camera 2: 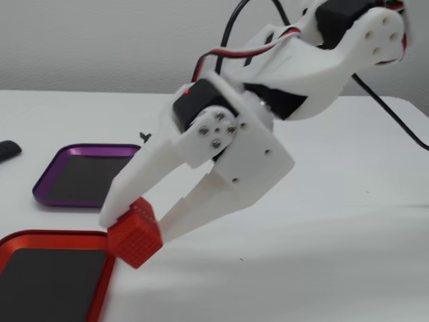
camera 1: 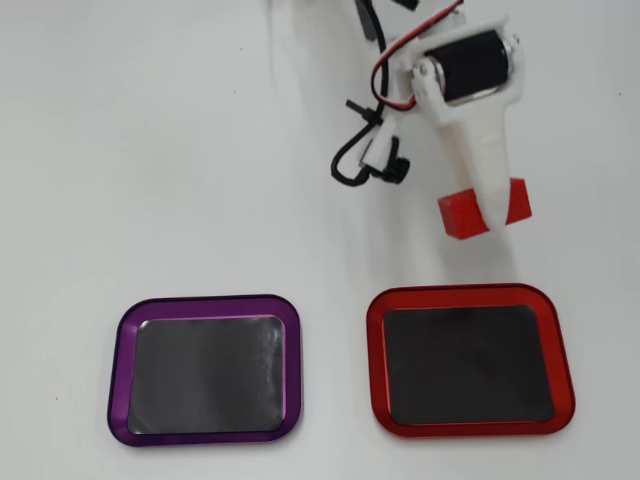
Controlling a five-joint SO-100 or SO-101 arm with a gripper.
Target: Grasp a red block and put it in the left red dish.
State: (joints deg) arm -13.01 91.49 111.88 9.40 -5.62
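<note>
Currently at lift step: gripper clamped on the red block in the air just beside the left red dish, outside its rim; next, carry over the dark interior, release.

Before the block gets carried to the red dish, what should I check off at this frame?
1. Hand shut on the red block: ok; a finger sits on either side in the fixed view.
2. Block clear of the table: ok.
3. Red dish empty: ok.
4. Block outside the dish so far: ok; it lies beyond the far rim in the overhead view.
5. Purple dish away from the path: ok.
6. Cables clear of the block: ok.
</note>
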